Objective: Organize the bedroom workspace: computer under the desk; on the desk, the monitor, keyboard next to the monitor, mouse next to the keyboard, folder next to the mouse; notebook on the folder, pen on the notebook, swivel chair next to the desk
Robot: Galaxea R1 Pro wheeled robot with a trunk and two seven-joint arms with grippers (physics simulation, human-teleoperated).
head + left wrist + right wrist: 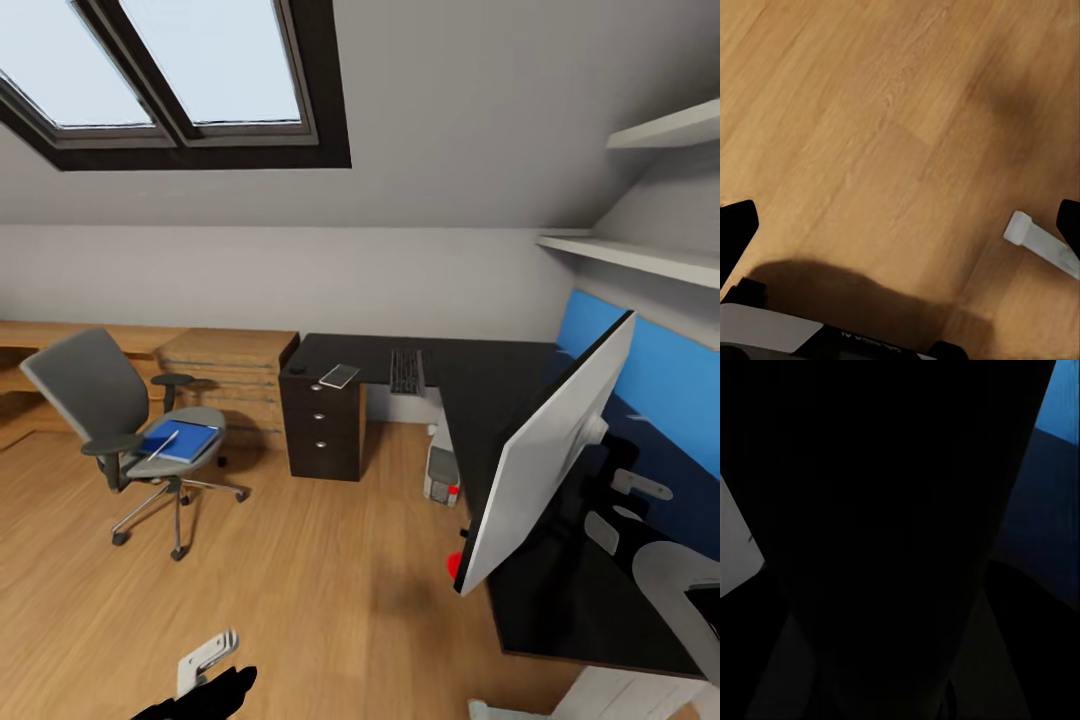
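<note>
Silver-white monitor (548, 450) tilts over the desk (480, 385), long axis running away; right gripper state unclear.

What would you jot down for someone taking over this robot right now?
left claw: open, empty, over bare floor.
right claw: grip can't be judged; its arm reaches behind the monitor, which is tilted over the desk.
Done: computer under the desk; keyboard on the desk, notebook near it.
Left: settle the monitor; move the folder, with the pen on it, from the chair to the desk; stack notebook and pen; place the mouse; bring the chair over.
</note>
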